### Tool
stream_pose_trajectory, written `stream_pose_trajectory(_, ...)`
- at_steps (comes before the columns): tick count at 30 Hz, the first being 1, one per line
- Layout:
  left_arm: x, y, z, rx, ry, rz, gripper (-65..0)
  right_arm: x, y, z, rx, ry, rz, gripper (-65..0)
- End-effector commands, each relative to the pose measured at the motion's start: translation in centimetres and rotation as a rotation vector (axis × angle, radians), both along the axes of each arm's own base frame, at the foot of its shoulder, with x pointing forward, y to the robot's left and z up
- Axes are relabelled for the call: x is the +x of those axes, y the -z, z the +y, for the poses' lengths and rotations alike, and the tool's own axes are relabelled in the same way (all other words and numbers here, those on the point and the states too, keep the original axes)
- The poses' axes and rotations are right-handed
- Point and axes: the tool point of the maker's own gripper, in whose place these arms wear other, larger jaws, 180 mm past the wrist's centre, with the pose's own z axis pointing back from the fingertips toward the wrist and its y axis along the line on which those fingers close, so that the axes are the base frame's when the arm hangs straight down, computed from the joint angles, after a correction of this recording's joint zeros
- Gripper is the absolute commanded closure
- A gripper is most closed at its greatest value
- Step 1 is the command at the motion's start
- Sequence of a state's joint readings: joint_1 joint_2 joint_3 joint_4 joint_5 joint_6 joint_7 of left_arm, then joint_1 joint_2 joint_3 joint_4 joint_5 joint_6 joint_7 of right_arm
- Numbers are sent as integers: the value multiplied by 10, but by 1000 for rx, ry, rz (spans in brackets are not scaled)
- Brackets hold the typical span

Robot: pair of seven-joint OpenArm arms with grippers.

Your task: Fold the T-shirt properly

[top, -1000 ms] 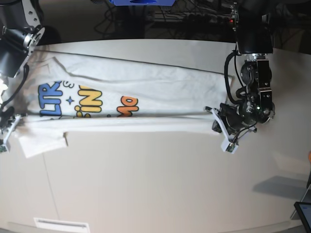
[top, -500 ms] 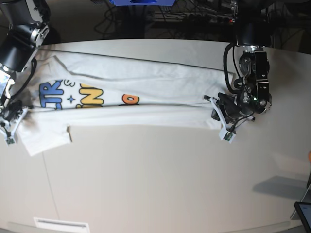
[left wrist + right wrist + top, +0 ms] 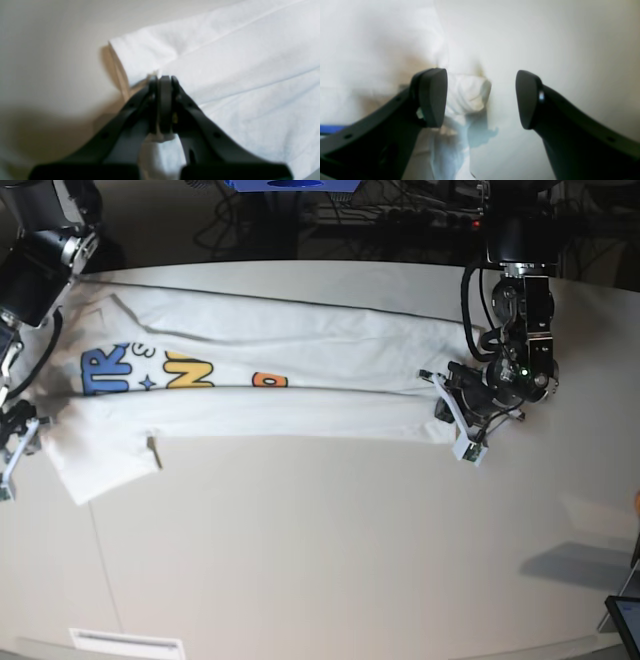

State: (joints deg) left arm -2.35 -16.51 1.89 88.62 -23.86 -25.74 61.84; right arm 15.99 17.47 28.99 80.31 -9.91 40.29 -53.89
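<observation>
The T-shirt (image 3: 270, 395) lies stretched across the table (image 3: 330, 550), only "TR" and "IN" readable — left gripper (image 3: 162, 82) pinching its edge, right gripper (image 3: 481, 98) spread wide beside bunched cloth.

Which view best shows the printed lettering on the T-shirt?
The base view: the T-shirt lies stretched across the table, with part of its blue, yellow and orange lettering showing above the folded-over edge. Both wrist views show mostly blurred plain white cloth near the gripper fingers, with just a strip of blue print in the right one.
</observation>
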Motion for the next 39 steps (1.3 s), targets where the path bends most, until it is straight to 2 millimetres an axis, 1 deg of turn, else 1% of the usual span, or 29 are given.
stream_pose_trajectory(1, -7, 4, 7, 34, 1, 30, 0, 17, -22, -6, -10, -1, -66, -412)
stream_pose_trajectory(2, -7, 4, 8, 33, 0, 28, 0, 25, -24, -2, -3, -15, -73, -414)
stream_pose_trajectory(3, -7, 4, 8, 33, 0, 28, 0, 36, -23, 7, 5, -46, -78, -414)
stream_pose_trajectory(6, -7, 5, 7, 33, 2, 29, 0, 58, -7, 31, 47, -133, -62, -415)
stream_pose_trajectory(7, -7, 5, 7, 33, 2, 29, 0, 65, -4, 36, 63, -152, -62, -415)
stream_pose_trajectory(9, -7, 4, 8, 33, -1, 28, 0, 75, 9, 48, 107, -179, -48, -415)
stream_pose_trajectory(11, -6, 4, 9, 32, -6, 25, 0, 87, 14, 54, 154, -187, -52, -415)
stream_pose_trajectory(13, -6, 3, 10, 32, -9, 24, 0, 95, 22, 58, 206, -184, -50, -415)
stream_pose_trajectory(15, -5, 3, 10, 32, -9, 23, 0, 98, 23, 51, 224, -175, -53, -415)
stream_pose_trajectory(19, -5, 3, 9, 33, -4, 24, 0, 108, 20, 51, 264, -170, -75, -415)
stream_pose_trajectory(20, -5, 3, 9, 33, -4, 24, 0, 108, 20, 44, 265, -160, -70, -415)
stream_pose_trajectory(21, -6, 3, 9, 33, -4, 26, 0, 108, 21, 43, 273, -155, -65, -415)
stream_pose_trajectory(25, -6, 4, 8, 32, -4, 27, 0, 111, 25, 46, 308, -155, -86, -415)
stream_pose_trajectory(29, -7, 4, 10, 32, -9, 27, 0, 104, 44, 52, 358, -144, -54, -415)
stream_pose_trajectory(31, -7, 4, 10, 32, -9, 27, 0, 102, 50, 57, 376, -147, -58, -415)
stream_pose_trajectory(33, -7, 4, 10, 32, -9, 29, 0, 95, 60, 60, 383, -146, -43, -412)
stream_pose_trajectory(35, -7, 4, 10, 32, -10, 28, 0, 92, 63, 60, 385, -145, -36, -405)
stream_pose_trajectory(36, -7, 4, 10, 32, -10, 28, 0, 91, 65, 60, 385, -145, -33, -386)
stream_pose_trajectory(37, -6, 3, 11, 34, -10, 27, 0, 90, 65, 60, 385, -144, -31, -340)
stream_pose_trajectory(39, -6, 3, 11, 34, -10, 27, 0, 90, 66, 60, 384, -144, -28, -186)
